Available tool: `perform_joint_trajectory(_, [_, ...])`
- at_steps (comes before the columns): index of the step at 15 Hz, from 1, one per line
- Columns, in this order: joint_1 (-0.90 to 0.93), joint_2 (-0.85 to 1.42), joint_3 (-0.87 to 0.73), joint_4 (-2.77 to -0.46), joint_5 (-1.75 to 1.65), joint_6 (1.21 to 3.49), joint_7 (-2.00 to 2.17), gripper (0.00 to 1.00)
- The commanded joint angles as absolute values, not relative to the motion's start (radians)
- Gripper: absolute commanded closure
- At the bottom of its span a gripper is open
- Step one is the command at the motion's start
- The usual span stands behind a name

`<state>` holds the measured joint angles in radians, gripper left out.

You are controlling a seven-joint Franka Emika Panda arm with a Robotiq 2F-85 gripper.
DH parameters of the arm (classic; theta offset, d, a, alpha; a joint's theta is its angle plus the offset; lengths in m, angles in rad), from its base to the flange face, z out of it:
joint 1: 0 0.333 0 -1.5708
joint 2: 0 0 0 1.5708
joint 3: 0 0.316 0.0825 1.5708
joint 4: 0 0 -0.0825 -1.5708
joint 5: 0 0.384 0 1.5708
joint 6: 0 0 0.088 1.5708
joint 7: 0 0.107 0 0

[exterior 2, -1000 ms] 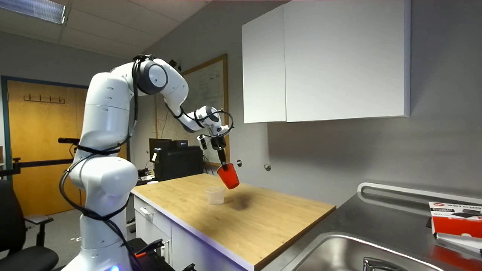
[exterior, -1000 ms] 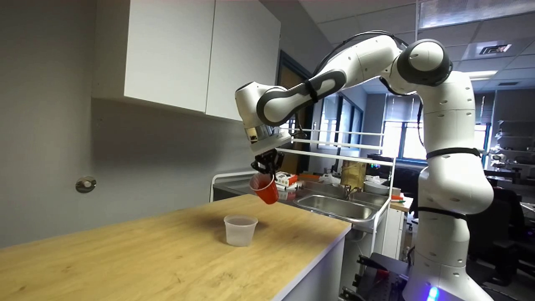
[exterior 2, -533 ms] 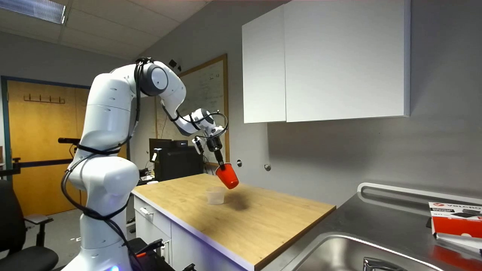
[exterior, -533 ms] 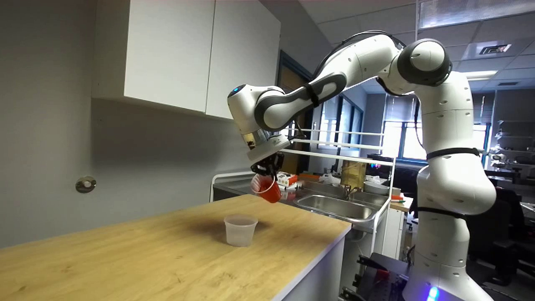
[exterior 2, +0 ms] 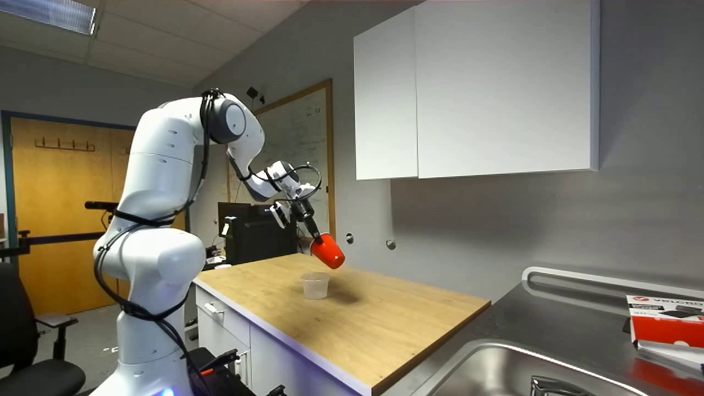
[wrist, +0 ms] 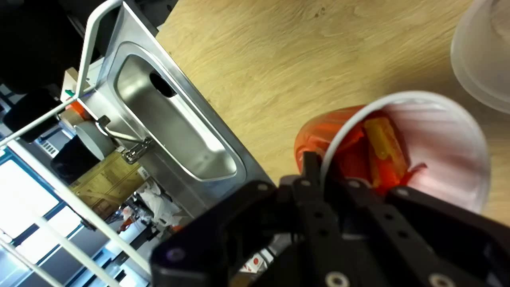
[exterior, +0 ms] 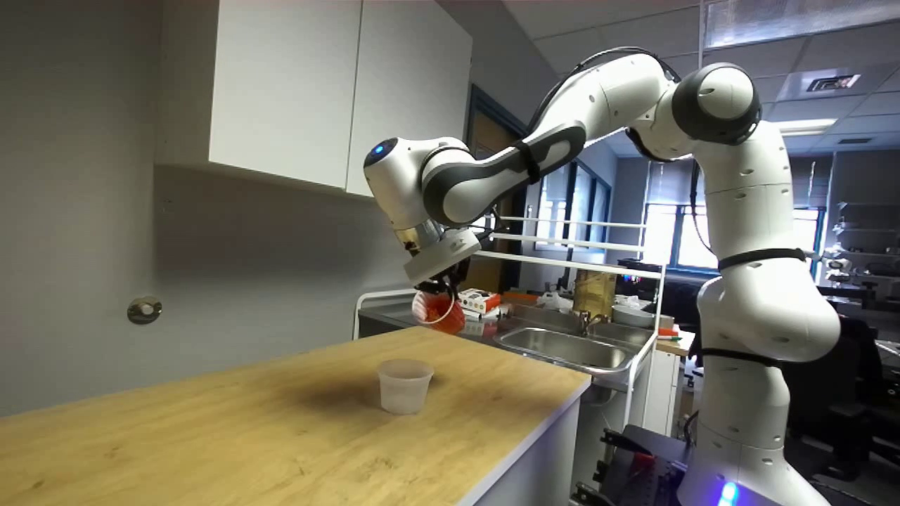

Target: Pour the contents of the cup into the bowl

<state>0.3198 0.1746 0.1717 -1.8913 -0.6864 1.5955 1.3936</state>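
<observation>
Since a moment ago the cup [exterior 2: 328, 252] has tipped further onto its side, the fingers [wrist: 312, 165] canting along with it, while the bowl [exterior: 405, 390] has stayed put on the bench [exterior: 281, 429]. The fingers are drawn together on the cup's rim, one inside and one outside, with only its wall between them. The cup hangs from them clear of the bench, mouth turned sideways and slightly up; the contents [wrist: 384, 147], red and yellow pieces, lie inside near the inner finger. The bowl sits upright below the fingers, off toward the side the mouth faces, apart from the cup. The cup looks to be thin plastic: light, smooth, and apt to flex or swivel in so narrow a pinch. Its rim should be the stiffest place, so the hold seems well chosen, provided the lip nearest the bowl stays free. The arm [exterior: 749, 169] arches high above the fingers, elbow up, forearm sloping down toward them, with the fingers themselves aimed downward at a slant. More tilt will probably be needed before the contents slide out.
</observation>
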Motion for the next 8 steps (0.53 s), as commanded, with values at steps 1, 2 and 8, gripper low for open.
perform_joint_trajectory(1, [0.342, 0.22, 0.191, -1.834, -0.771, 1.539, 1.469, 0.99])
perform_joint_trajectory(2, [0.348, 0.235, 0.193, -1.825, -0.787, 1.529, 1.485, 0.99])
perform_joint_trajectory(8, [0.39, 0.304, 0.206, -1.798, -0.876, 1.465, 1.551, 0.99])
